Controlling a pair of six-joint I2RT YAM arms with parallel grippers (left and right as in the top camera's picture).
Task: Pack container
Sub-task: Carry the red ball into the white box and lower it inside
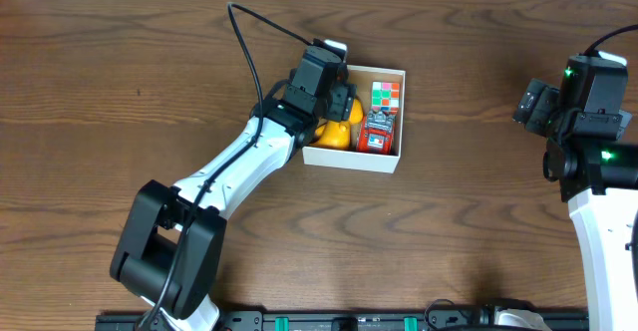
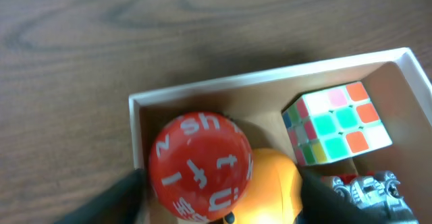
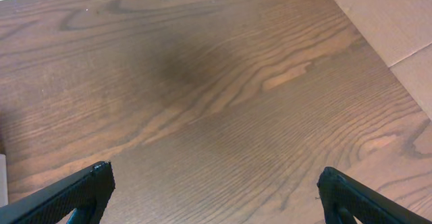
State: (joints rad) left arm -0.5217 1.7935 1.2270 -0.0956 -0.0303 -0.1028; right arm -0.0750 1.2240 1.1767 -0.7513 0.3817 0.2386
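The container is a shallow white box at the table's middle; it also shows in the left wrist view. In it lie a colour cube, a red toy car and an orange-yellow toy. The left wrist view shows a red ball with white letters in the box's corner, against the orange toy, beside the cube and the car. My left gripper is open, its fingers flanking ball and orange toy. My right gripper is open and empty over bare table.
The brown wooden table surrounds the box. A pale cardboard surface shows at the right wrist view's upper right corner. The right arm stands at the table's right edge, far from the box.
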